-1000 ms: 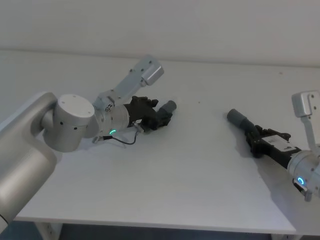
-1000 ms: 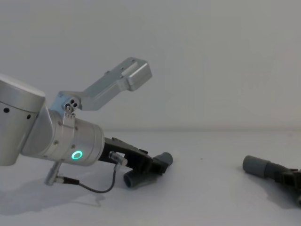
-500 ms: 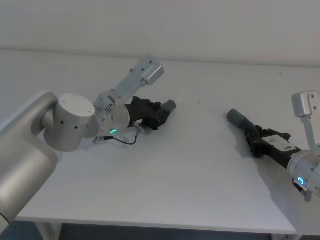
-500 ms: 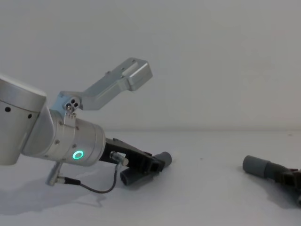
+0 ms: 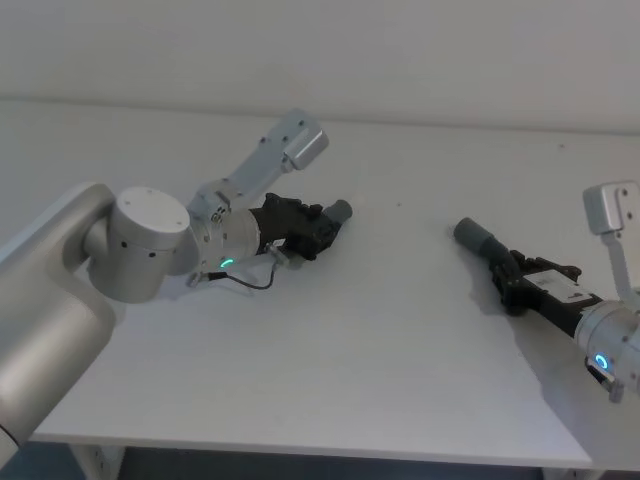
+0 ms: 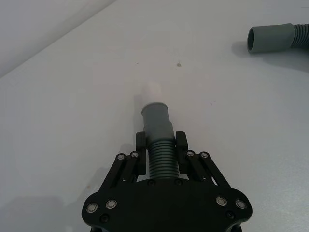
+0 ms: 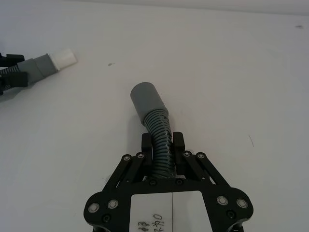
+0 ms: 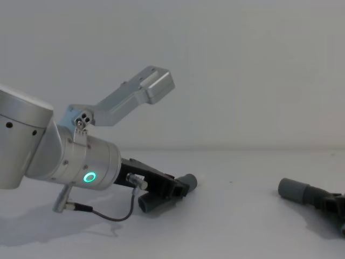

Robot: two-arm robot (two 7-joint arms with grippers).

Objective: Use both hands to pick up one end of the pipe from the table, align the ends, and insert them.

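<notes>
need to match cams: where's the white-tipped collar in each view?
Head view: white-tipped collar just right of centre, poking out of the left hand.
Chest view: collar low, just right of centre, pointing right.
Left wrist view: collar straight ahead of the left hand, which clamps its ribbed hose.
Right wrist view: collar far off across the table.
Shared landmark: plain grey collar, on the hose piece in the right hand.

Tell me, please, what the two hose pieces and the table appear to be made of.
The white-tipped hose piece and the plain-collared hose piece look like dark grey plastic, probably flexible: ribbed bodies, smooth matte collars. The table is matte white, perhaps laminate; the look leaves that open.
</notes>
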